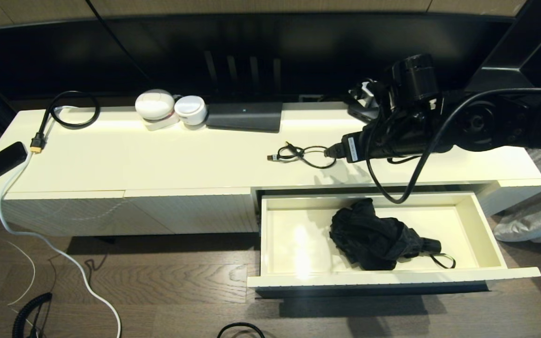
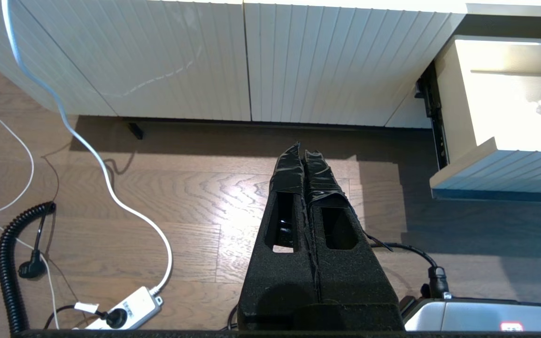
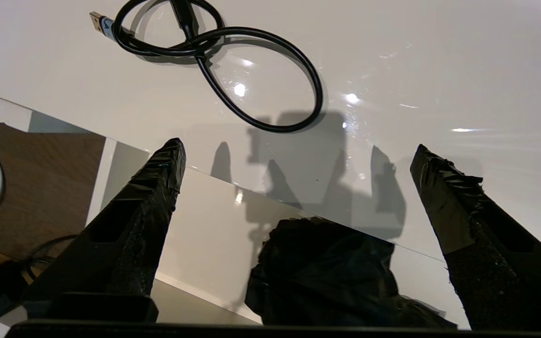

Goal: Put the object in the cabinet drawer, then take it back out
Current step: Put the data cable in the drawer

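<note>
The cabinet drawer (image 1: 294,280) stands pulled out at the right of the low cream cabinet, showing its smooth cream inside (image 3: 204,234). In it lies a crumpled black folded umbrella (image 1: 374,237) with a wrist strap toward the right. My right arm (image 1: 477,124) reaches in from the right above the cabinet top, just behind the drawer. Its gripper (image 3: 298,148) is open and empty, hovering above the cabinet top. My left gripper (image 2: 302,150) is shut and empty, parked over the wooden floor left of the drawer's ribbed front (image 2: 496,173).
A looped black USB cable (image 1: 305,155) lies on the cabinet top under the right arm. Farther back sit a black box (image 1: 244,116), two white round devices (image 1: 155,105) and a black cable loop (image 1: 71,110). A white cord and power strip (image 2: 125,307) lie on the floor.
</note>
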